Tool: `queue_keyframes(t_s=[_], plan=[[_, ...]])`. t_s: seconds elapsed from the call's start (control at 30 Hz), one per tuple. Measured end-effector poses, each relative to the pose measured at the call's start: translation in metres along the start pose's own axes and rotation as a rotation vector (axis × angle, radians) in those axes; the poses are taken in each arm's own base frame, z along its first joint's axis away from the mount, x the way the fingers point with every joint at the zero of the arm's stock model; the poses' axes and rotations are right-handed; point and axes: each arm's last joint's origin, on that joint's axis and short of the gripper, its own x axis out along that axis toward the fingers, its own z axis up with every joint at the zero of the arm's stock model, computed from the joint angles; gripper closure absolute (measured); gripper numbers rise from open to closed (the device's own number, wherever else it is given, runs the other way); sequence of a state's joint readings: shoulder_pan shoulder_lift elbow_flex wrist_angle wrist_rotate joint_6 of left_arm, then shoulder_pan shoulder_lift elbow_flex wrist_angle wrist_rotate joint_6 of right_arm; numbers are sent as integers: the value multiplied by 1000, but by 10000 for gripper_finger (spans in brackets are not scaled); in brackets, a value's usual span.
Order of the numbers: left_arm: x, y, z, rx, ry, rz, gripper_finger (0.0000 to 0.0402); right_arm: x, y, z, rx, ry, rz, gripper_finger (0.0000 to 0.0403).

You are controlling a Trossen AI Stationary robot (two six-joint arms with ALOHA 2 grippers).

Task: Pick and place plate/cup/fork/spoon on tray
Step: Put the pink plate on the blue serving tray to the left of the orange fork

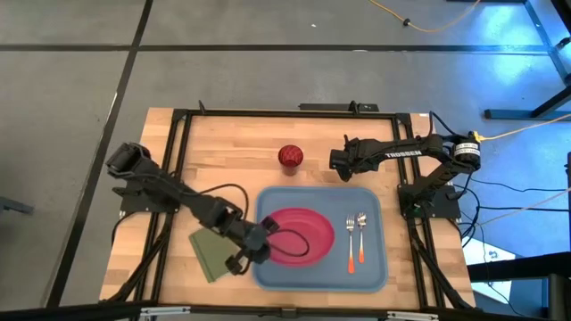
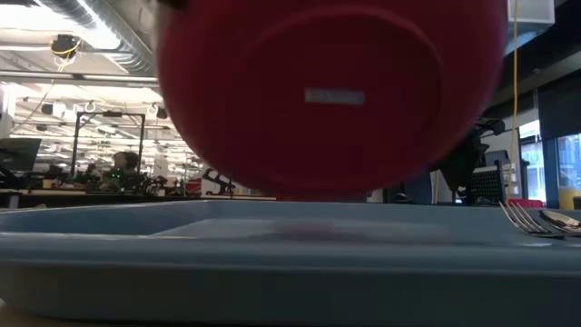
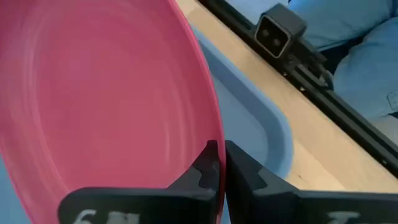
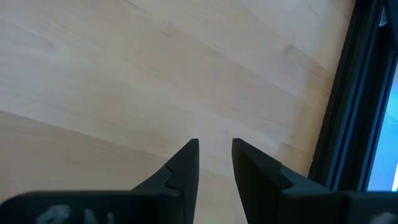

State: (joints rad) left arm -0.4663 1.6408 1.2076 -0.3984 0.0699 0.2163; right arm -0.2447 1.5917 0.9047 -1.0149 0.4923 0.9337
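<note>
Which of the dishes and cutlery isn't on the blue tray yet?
The cup and the plate. The cup stands on bare wood beyond the tray, which holds the fork and spoon; the plate is still held above it.

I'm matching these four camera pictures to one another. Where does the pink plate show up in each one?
High view: plate in the tray's left half, left gripper on its rim.
Low view: plate fills the upper middle, its underside showing, raised above the tray.
Left wrist view: plate fills the left, its rim pinched between the fingers.
Right wrist view: not in it.
Shared landmark: the light-blue tray.
</note>
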Motion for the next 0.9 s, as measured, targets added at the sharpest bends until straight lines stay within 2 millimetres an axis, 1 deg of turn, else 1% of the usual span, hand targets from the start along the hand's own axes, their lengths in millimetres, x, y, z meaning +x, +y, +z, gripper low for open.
queue_keyframes(t_s=[0.2,0.33,0.5,0.53,0.63,0.73,0.83,0.9], plan=[[8,18,-5,52,-21,-47,401,0,0,0,-1,6,5,302],[6,31,-5,141,-70,-58,401,0,0,0,-4,16,12,302],[4,49,-12,123,-48,-23,401,0,0,-1,-4,21,14,302],[7,52,-14,115,-39,-21,401,0,0,-1,-5,21,14,302],[15,54,-20,104,-1,-40,401,0,0,-1,-16,21,13,302],[26,55,-19,126,-28,-47,401,0,0,-1,-28,21,14,302],[31,56,-21,123,-25,-45,401,0,0,-1,-25,21,13,302],[30,56,-20,129,-30,-43,401,0,1,-1,-24,21,17,302]])
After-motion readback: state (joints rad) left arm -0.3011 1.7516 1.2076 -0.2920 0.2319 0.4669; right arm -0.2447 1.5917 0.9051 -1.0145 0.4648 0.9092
